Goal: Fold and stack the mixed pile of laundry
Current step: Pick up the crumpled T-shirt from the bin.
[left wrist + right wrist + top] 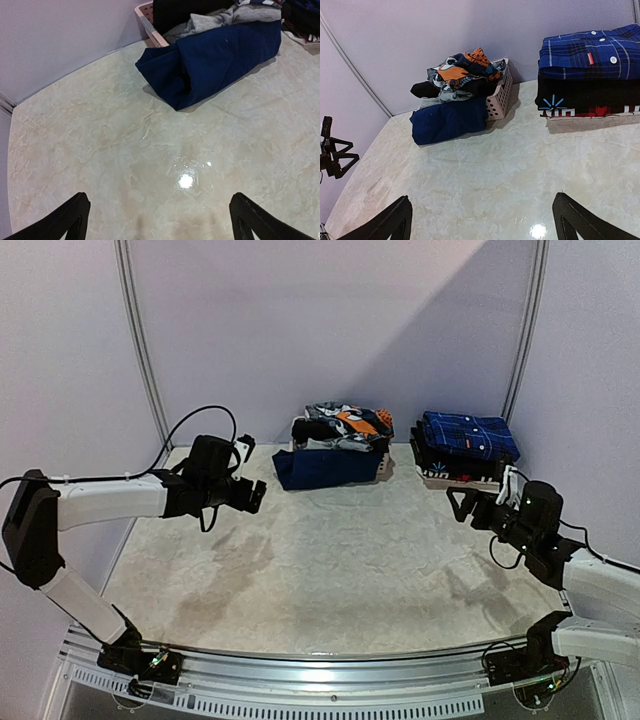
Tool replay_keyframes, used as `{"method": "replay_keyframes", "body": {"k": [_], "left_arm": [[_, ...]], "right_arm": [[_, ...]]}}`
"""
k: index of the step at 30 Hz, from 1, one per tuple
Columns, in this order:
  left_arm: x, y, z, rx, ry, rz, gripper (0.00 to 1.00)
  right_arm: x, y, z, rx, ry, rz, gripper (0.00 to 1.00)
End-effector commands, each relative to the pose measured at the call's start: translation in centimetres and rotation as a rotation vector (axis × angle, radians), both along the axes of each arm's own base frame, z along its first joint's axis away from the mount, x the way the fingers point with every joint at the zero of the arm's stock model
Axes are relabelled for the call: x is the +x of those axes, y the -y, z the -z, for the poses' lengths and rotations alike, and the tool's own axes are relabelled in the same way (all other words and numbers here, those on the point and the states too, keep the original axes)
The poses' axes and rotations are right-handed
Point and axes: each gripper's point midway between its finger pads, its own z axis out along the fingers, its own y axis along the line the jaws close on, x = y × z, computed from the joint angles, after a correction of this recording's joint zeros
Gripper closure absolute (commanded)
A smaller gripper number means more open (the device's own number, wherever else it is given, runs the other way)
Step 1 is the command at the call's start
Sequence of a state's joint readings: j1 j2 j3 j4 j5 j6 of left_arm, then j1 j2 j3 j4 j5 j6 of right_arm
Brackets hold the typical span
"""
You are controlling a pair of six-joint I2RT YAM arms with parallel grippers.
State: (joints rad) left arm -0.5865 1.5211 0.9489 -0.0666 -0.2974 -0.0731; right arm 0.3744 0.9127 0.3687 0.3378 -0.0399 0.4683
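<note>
The laundry pile sits heaped in a pale pink slatted basket at the back middle, with an orange-patterned garment on top. A navy garment hangs out of the basket onto the table; it also shows in the left wrist view and the right wrist view. A folded stack with a blue plaid shirt on top lies at the back right. My left gripper is open and empty, left of the navy garment. My right gripper is open and empty, just in front of the stack.
The marble-patterned table spans the view, with its curved front edge near the arm bases. White walls stand behind. The left gripper shows at the far left of the right wrist view.
</note>
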Motion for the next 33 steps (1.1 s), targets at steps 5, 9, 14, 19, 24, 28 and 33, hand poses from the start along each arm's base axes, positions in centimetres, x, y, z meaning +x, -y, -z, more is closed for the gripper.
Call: {"method": "replay_keyframes", "body": {"k": [5, 9, 14, 19, 24, 28, 33], "left_arm": [[1.1, -0.7, 2.1, -0.033, -0.016, -0.017, 0.0], [2.1, -0.8, 2.9, -0.062, -0.033, -0.022, 0.0], [4.0, -0.5, 3.7, -0.101, -0.054, -0.013, 0.01], [6.4, 0.4, 4.5, -0.121, -0.072, 0.012, 0.0], [8.6, 2.6, 5.6, -0.147, -0.083, 0.074, 0.0], [10.4, 4.9, 7.1, -0.19, -0.114, 0.136, 0.01], [12.4, 6.9, 7.3, -0.235, -0.122, 0.173, 0.02]], "right_arm": [[0.3, -0.5, -1.0, 0.013, 0.007, -0.014, 0.01], [0.4, -0.2, -0.9, 0.014, 0.009, 0.005, 0.01], [0.6, 0.8, -0.7, 0.012, 0.0, 0.065, 0.01], [0.7, 0.7, -0.5, -0.001, -0.003, 0.059, 0.01], [0.8, -0.3, -0.2, -0.008, -0.027, 0.004, 0.01], [0.7, -0.6, -0.1, -0.008, -0.031, -0.009, 0.01], [0.4, -0.8, -0.3, 0.0, -0.031, -0.026, 0.01]]}}
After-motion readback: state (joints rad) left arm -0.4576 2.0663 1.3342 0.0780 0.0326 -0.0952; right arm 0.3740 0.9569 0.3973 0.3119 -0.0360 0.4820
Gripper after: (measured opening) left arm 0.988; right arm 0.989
